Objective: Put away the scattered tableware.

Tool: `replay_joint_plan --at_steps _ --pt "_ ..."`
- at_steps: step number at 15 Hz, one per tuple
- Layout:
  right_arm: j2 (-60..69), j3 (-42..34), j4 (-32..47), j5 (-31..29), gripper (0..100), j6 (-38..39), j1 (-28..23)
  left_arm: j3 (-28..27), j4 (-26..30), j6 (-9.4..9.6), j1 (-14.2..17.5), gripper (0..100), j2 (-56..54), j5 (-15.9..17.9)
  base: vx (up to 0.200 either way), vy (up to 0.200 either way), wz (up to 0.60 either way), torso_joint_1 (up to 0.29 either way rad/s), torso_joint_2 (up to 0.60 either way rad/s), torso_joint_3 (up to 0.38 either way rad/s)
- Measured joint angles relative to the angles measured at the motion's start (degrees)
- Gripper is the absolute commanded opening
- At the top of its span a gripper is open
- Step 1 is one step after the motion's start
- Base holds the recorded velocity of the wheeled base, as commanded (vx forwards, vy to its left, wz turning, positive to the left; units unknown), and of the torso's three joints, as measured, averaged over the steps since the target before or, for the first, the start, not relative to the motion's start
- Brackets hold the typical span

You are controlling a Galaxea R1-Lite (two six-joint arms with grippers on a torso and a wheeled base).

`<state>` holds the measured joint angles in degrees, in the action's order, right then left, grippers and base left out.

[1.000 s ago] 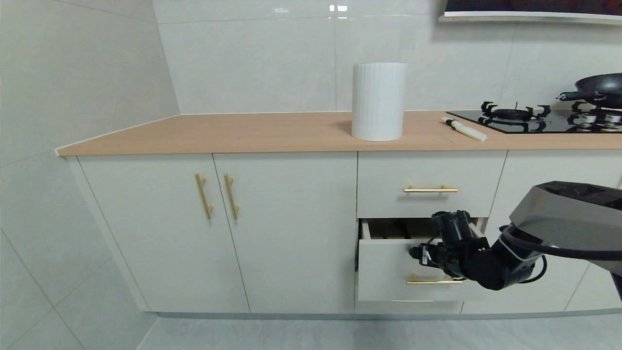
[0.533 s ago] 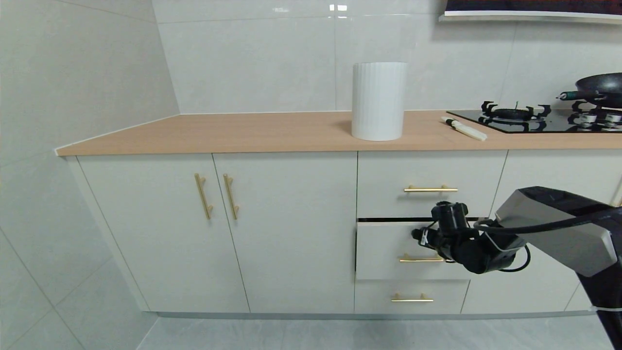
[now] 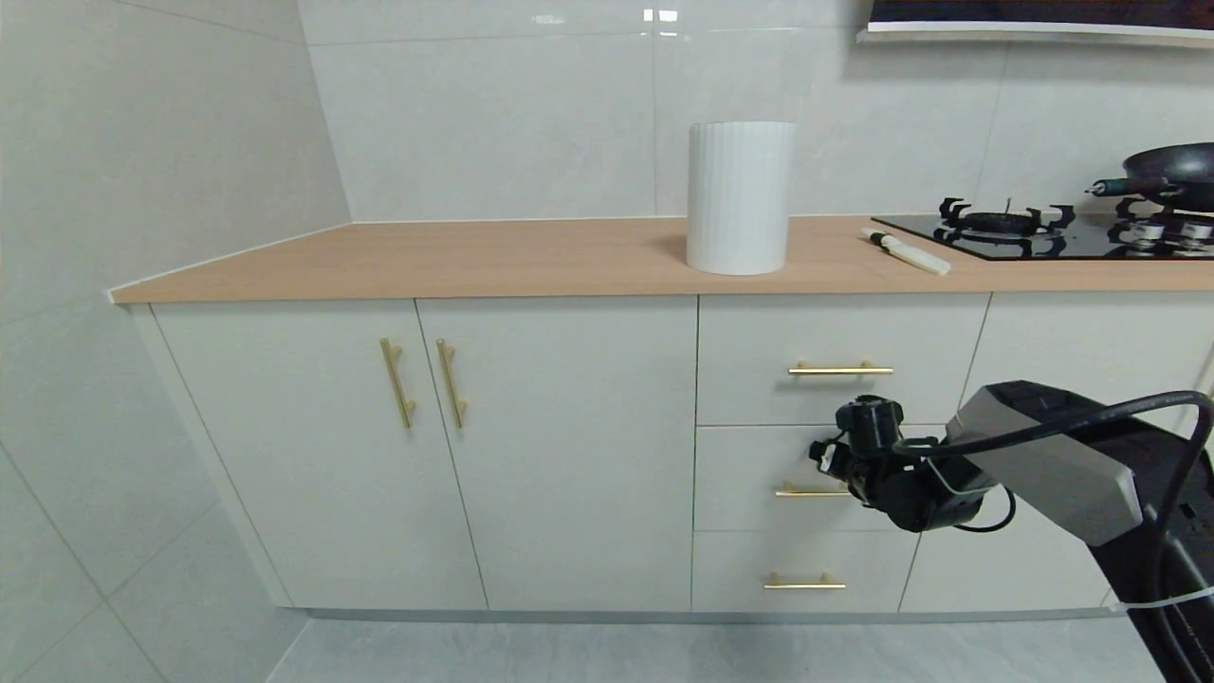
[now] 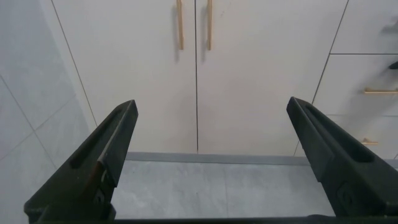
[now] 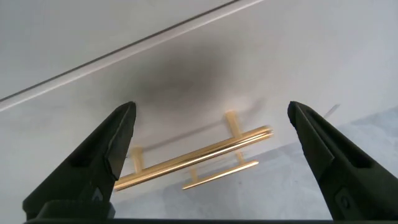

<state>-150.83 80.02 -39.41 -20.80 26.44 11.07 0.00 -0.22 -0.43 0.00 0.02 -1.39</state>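
Head view: the utensil [image 3: 906, 251] lies on the counter [image 3: 474, 261] beside the stove [image 3: 1005, 237]. The right gripper [image 3: 835, 465] is at the closed middle drawer [image 3: 744, 479], by its handle [image 3: 806, 491].
Left wrist view: the left gripper [image 4: 211, 106] is spread wide and empty, facing the cupboard doors [image 4: 249, 81].
Right wrist view: the right gripper is spread wide and empty.

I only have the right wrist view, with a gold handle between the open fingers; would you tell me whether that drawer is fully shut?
Observer: Yes, the middle drawer sits flush with the top drawer and bottom drawer.
Operator: Is any tableware left out?
Observer: A white utensil lies on the countertop beside the hob.
Operator: And the other arm?
Observer: The left gripper is open, facing the double cabinet doors.
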Motion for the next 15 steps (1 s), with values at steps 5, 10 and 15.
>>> replay_joint_plan --at_steps 5,10,15 --pt "3.9 -5.9 -0.5 -1.5 100 2.7 -0.1 0.0 0.0 0.00 0.0 100 0.0 0.0 0.000 0.000 0.00 0.000 0.00 0.000" --pt "21.5 -24.6 -1.6 -1.6 100 1.5 0.7 0.0 0.0 0.02 0.0 100 0.0 0.0 0.000 0.000 0.00 0.000 0.00 0.000" --pt "53.7 -44.7 1.2 -3.6 100 -2.8 2.4 0.0 0.0 0.05 0.0 100 0.0 0.0 0.000 0.000 0.00 0.000 0.00 0.000"
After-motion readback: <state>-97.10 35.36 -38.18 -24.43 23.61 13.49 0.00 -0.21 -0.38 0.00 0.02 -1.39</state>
